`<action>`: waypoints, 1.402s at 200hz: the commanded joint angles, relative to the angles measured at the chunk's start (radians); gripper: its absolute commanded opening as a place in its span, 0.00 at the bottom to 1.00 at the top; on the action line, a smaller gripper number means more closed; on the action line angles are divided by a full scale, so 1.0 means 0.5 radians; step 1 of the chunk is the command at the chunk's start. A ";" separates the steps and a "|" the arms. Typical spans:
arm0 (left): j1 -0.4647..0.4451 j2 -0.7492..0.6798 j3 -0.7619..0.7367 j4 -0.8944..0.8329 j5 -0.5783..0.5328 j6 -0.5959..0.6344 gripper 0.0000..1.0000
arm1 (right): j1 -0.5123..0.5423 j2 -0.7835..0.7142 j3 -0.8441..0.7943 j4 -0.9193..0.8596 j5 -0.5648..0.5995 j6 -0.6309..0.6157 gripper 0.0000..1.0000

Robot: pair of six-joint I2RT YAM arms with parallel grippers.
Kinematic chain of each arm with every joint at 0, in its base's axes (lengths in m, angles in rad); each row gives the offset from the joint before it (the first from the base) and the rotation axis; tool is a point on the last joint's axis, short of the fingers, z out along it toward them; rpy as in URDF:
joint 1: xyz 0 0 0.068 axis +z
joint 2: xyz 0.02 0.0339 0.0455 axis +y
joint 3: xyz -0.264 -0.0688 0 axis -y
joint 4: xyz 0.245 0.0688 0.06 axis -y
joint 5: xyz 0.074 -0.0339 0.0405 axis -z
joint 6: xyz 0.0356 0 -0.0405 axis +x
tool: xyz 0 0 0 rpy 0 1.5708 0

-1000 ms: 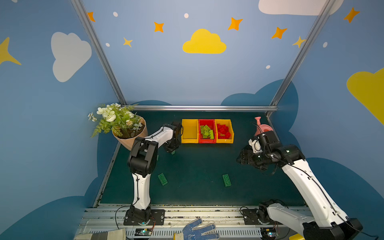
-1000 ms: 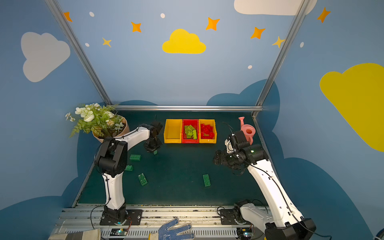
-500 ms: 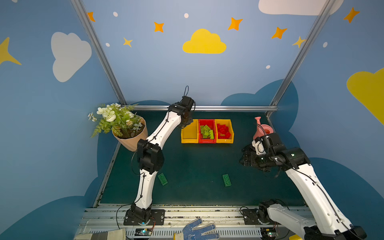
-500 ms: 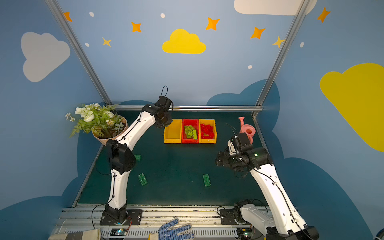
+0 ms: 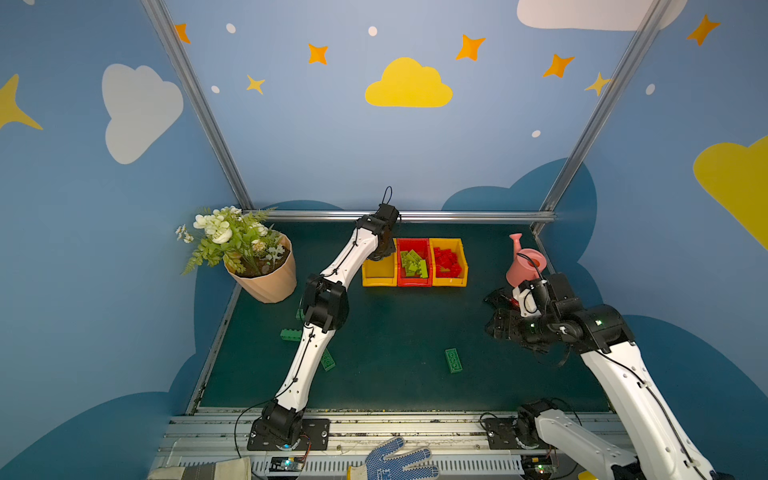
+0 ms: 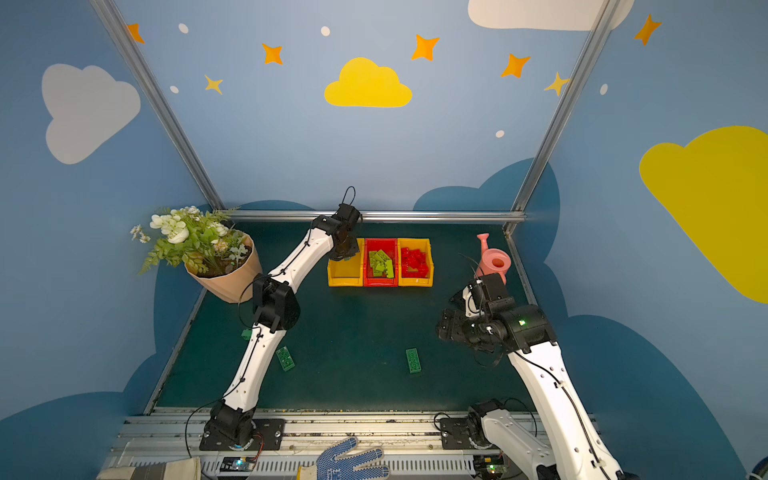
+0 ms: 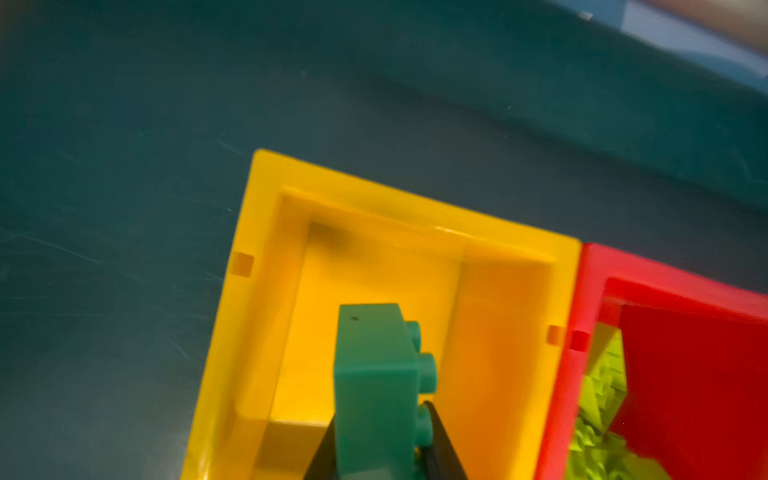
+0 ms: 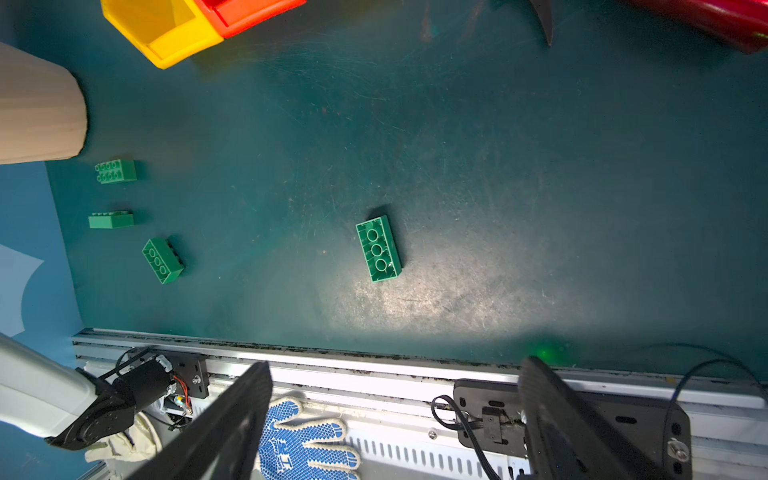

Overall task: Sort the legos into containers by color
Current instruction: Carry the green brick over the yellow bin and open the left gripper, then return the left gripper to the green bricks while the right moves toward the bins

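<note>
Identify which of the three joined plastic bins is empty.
The left-end yellow bin; the red middle bin holds lime bricks, the right yellow bin red bricks.

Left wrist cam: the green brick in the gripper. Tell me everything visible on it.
The brick is dark green, smooth moulded plastic, a plain face toward the camera and round studs down one side; at least three show. A small dark dot sits near its far end. The left gripper pinches its near end between two black fingers, so it sticks out. It hangs above the yellow bin; only the fingers visibly touch it.
</note>
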 commanded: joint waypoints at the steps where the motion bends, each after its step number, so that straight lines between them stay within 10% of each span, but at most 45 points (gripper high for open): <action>1: 0.022 -0.052 0.037 0.039 0.022 -0.008 0.54 | -0.011 0.015 0.036 -0.041 0.029 0.011 0.91; 24: 0.023 -0.091 0.052 0.009 0.010 -0.023 0.73 | -0.015 0.054 0.036 0.001 0.002 -0.007 0.91; 68: 0.022 -0.374 -0.150 -0.156 -0.160 -0.121 0.75 | -0.016 0.165 0.019 0.154 -0.113 -0.064 0.91; 133: 0.215 -1.706 -2.087 0.391 -0.281 -0.587 0.80 | -0.015 0.351 -0.024 0.371 -0.359 -0.157 0.91; 181: 0.414 -2.317 -2.945 0.543 -0.239 -0.849 0.82 | 0.002 0.565 0.030 0.512 -0.582 -0.179 0.91; 280: 0.788 -2.193 -3.197 0.803 0.116 -0.778 0.82 | 0.302 0.850 0.275 0.546 -0.524 -0.139 0.91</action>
